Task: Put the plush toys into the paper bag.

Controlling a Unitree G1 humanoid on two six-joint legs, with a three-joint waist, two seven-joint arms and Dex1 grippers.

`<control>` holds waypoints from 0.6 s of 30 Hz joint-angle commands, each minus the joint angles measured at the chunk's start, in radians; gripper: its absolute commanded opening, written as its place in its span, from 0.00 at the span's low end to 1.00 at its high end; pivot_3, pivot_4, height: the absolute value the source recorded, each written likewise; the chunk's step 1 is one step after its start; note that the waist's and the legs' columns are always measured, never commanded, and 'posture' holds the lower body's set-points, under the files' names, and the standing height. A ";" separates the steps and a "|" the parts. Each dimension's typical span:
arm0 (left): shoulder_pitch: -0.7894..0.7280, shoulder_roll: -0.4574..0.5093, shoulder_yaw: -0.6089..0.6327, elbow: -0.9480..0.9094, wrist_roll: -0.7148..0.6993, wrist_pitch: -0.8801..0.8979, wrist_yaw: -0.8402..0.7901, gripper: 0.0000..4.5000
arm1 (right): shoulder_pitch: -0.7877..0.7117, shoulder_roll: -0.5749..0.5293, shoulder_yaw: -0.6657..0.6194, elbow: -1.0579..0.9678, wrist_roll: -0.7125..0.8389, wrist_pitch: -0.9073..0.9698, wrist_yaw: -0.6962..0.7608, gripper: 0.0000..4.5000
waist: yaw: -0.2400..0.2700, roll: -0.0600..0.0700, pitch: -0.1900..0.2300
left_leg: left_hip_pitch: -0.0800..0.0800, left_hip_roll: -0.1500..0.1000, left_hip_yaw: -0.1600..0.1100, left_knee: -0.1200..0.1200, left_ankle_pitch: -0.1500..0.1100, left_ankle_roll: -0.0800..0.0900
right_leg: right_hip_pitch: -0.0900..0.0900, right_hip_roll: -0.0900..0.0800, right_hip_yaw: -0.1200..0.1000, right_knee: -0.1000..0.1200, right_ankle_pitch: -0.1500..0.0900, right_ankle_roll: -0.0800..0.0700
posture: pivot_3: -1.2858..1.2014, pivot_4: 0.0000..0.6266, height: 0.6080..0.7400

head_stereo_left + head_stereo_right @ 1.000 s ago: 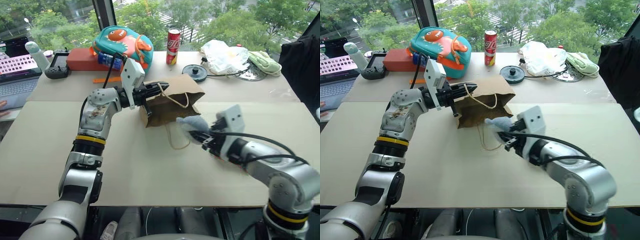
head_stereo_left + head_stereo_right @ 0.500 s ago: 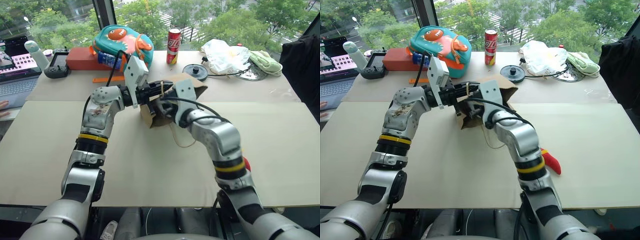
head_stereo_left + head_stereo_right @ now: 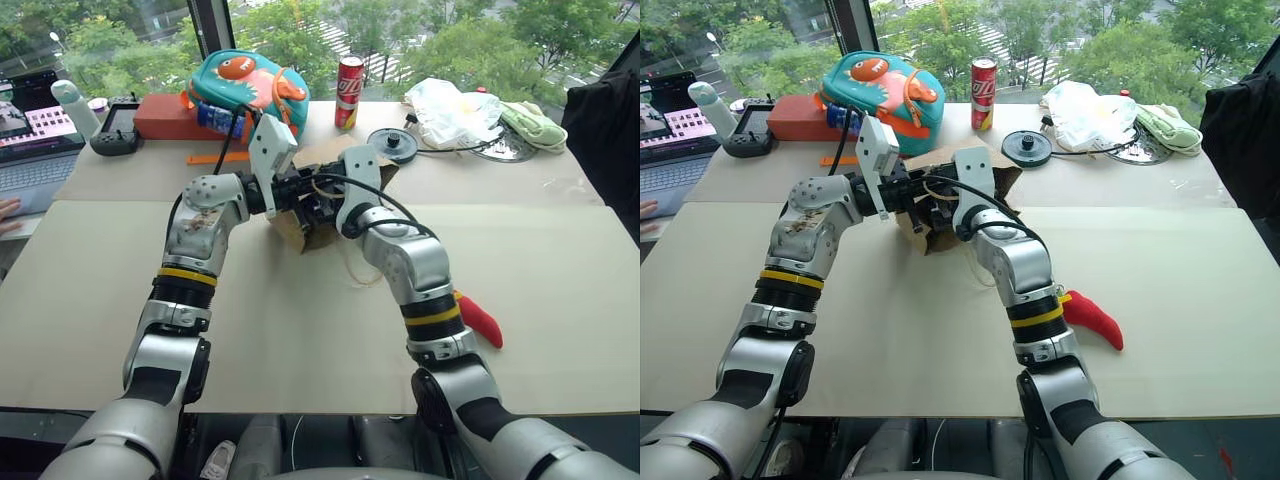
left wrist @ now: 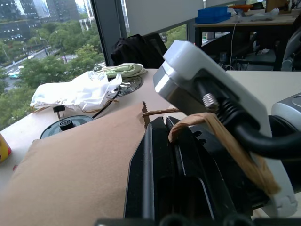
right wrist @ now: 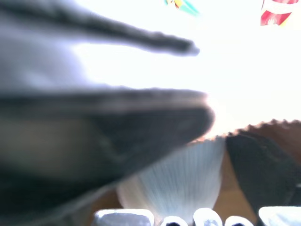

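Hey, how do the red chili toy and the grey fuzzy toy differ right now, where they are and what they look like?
The red chili toy lies on the table beside the right arm, outside the paper bag; the grey fuzzy toy sits at the bag's mouth in front of the right gripper. The chili toy is bright red, long and pointed; the grey fuzzy toy is pale and rounded. Both are small soft toys.

I'm looking into an upper-floor office or lab: a window [image 3: 300, 20] along the top of the frame shows treetops and a street below, a laptop [image 3: 35, 150] sits at the left edge, and a handheld controller [image 3: 115, 130] lies beside it on the wide beige table [image 3: 250, 330].
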 commanded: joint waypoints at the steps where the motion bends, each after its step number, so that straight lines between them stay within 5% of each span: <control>1: -0.025 0.002 0.009 -0.025 -0.012 -0.020 -0.003 0.00 | 0.029 -0.037 -0.013 -0.157 0.030 0.084 0.027 0.99 | 0.000 0.000 0.000 | 0.000 0.000 0.000 0.000 0.000 0.000 | 0.000 0.000 0.000 0.000 0.000 0.000 | 0.52 0.24 0.99; 10: -0.014 -0.002 0.015 -0.032 -0.016 -0.015 0.006 0.00 | 0.179 -0.240 -0.125 -0.571 0.152 0.421 0.117 0.99 | 0.001 0.000 0.000 | 0.000 0.000 0.000 0.000 0.000 0.000 | 0.000 0.000 0.000 -0.001 0.000 0.000 | 0.52 0.24 0.99; 18: 0.009 0.006 0.018 -0.048 -0.023 -0.017 -0.007 0.00 | 0.435 -0.600 -0.325 -0.814 0.293 0.546 0.342 0.99 | 0.006 0.000 0.000 | -0.001 -0.001 0.000 0.000 0.000 0.000 | 0.002 0.000 0.000 -0.009 0.000 0.001 | 0.52 0.24 0.99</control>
